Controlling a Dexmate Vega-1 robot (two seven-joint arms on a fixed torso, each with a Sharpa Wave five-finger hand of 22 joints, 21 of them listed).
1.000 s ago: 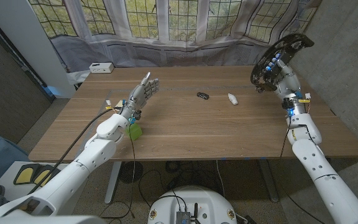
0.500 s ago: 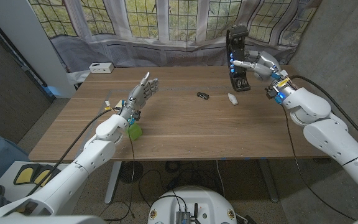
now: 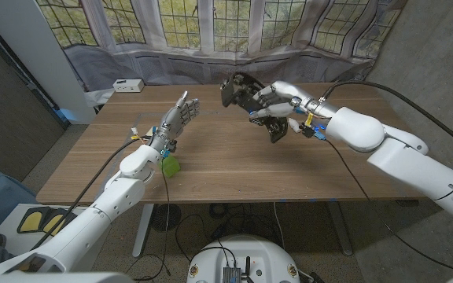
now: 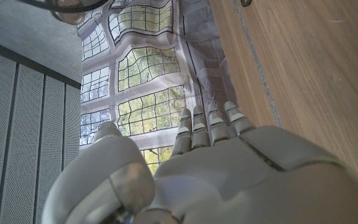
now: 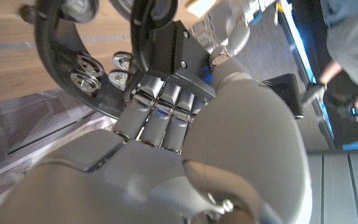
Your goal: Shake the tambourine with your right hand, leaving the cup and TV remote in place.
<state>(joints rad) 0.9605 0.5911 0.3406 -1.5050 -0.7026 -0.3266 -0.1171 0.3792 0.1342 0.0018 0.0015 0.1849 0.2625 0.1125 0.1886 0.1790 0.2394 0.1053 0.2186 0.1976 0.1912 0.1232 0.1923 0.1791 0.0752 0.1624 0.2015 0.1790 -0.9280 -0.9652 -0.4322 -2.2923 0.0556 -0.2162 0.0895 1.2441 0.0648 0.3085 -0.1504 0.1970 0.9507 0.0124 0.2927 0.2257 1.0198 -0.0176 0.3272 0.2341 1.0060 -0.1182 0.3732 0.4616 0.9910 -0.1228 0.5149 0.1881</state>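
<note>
Item 1: black ring-shaped tambourine with small metal jingles (image 3: 246, 98). We find it gripped by the right hand (image 3: 278, 106), held above the middle of the wooden table (image 3: 234, 169), tilted. In the right wrist view the fingers (image 5: 160, 115) curl around the black frame (image 5: 61, 68), jingles showing beside them.

Item 2: left hand (image 3: 181, 116). We log it raised over the table's left part, fingers straight and close together, holding nothing; the left wrist view shows the same hand (image 4: 216, 168) against the leaded window.

Item 3: small green cup-like object (image 3: 171, 166), on the table just beside the left forearm.

Item 4: white box (image 3: 127, 85), at the far left corner.

Item 5: grey curtain (image 3: 211, 63), behind the table's far edge.
</note>
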